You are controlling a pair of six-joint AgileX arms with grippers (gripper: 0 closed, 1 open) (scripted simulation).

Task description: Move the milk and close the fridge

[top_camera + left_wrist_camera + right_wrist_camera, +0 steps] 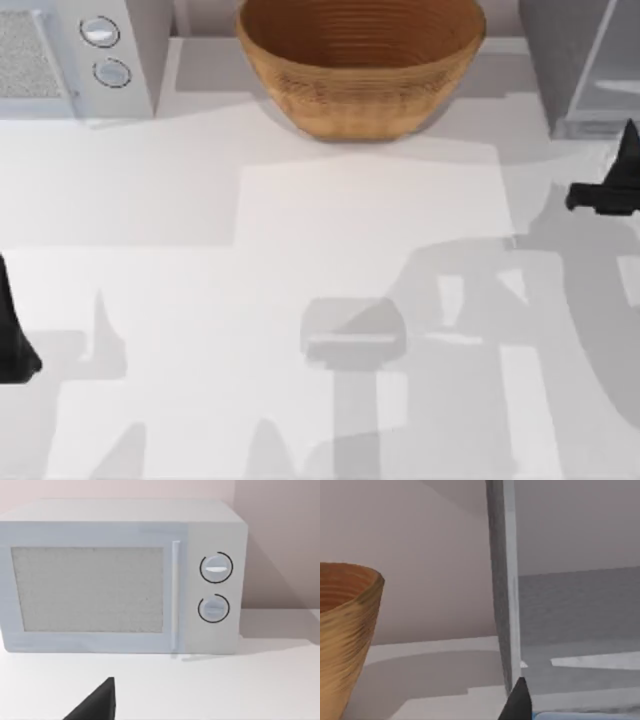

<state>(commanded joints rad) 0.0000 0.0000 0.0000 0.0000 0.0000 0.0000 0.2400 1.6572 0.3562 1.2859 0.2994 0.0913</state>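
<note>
Top view: the right gripper (606, 190) sits at the table's (300, 260) right edge, just in front of the fridge (585, 60), which fills the far right corner with its open front facing the table. Whether the jaws are open, closed or gripping cannot be told here. In the right wrist view a dark fingertip (519, 702) rises at the lower edge, close below the fridge's upright light frame (504, 580); a thin blue strip (580, 716) lies beside that fingertip at the picture's very edge, too little of it showing to say whether it is the milk. The basket (360, 60) stands at the far middle of the table, well apart from the right gripper. The left arm (12, 330) rests at the table's left edge; its wrist view faces the white box (120, 575) with two knobs, one dark fingertip (97, 705) in view.
</note>
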